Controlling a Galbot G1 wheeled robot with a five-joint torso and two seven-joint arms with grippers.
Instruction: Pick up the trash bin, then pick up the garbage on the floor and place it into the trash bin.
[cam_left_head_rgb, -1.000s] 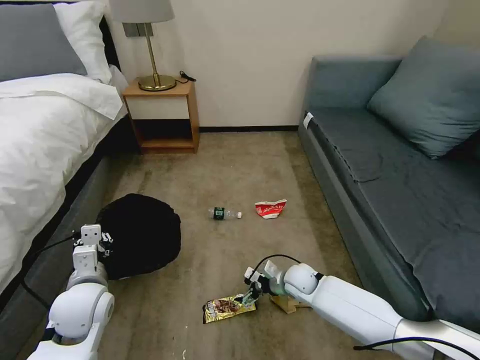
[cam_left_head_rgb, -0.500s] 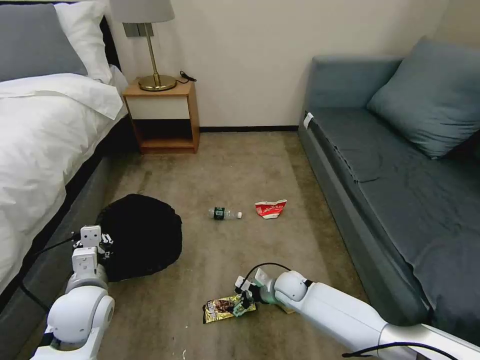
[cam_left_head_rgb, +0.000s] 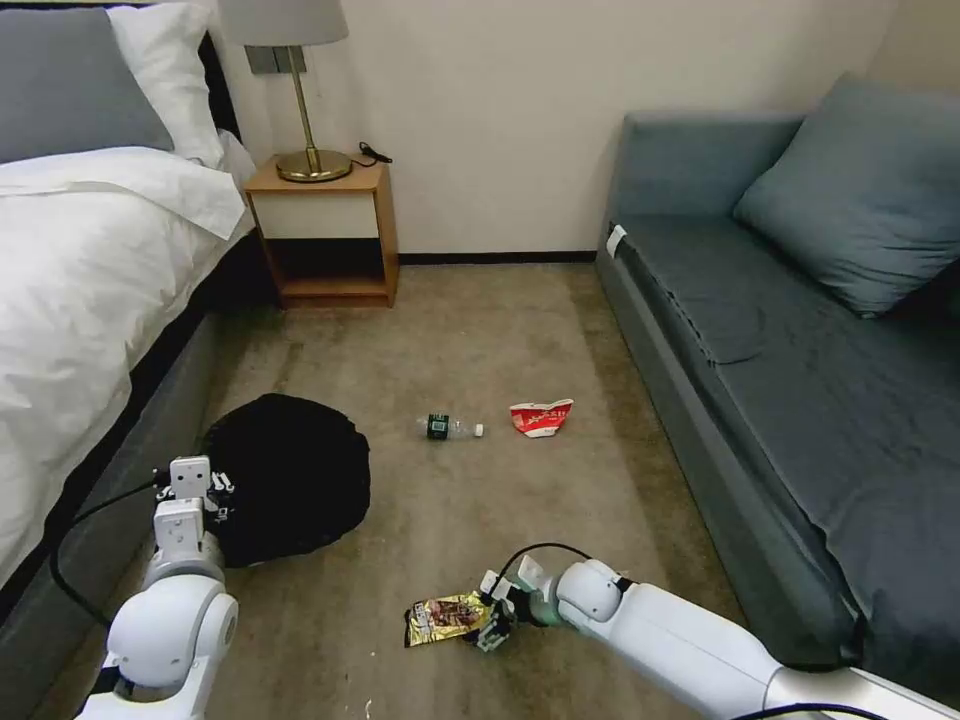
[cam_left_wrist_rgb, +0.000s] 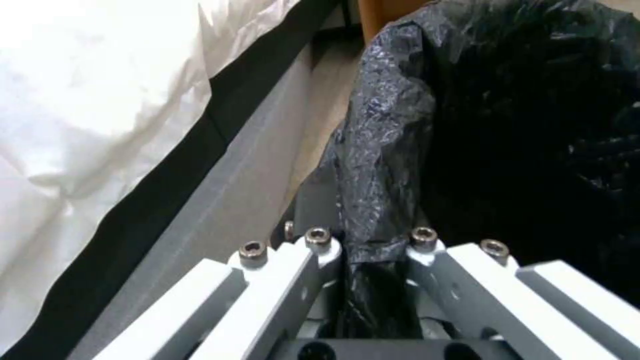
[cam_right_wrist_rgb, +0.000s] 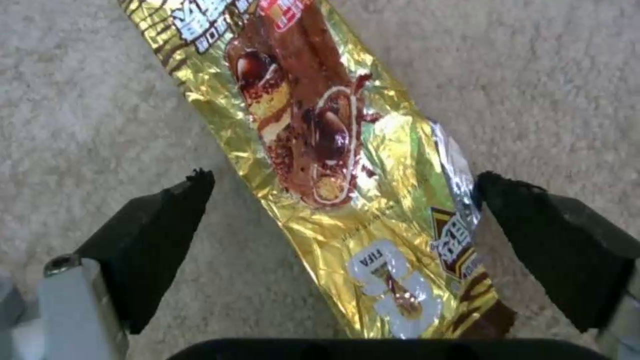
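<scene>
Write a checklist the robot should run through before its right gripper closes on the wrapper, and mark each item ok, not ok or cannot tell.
1. Right gripper open: ok, its fingers stand apart.
2. Wrapper between them: ok, it lies flat on the carpet, crossing the gap at a slant.
3. Fingers low enough to pinch the foil: cannot tell.
4. Left gripper holding the bin: ok, shut on the black bag at the rim.
5. Bin mouth reachable for the drop: cannot tell; it sits beside the bed, ahead and to the left of the wrapper.
6. Other litter out of the way: ok, bottle and carton lie farther off.
</scene>
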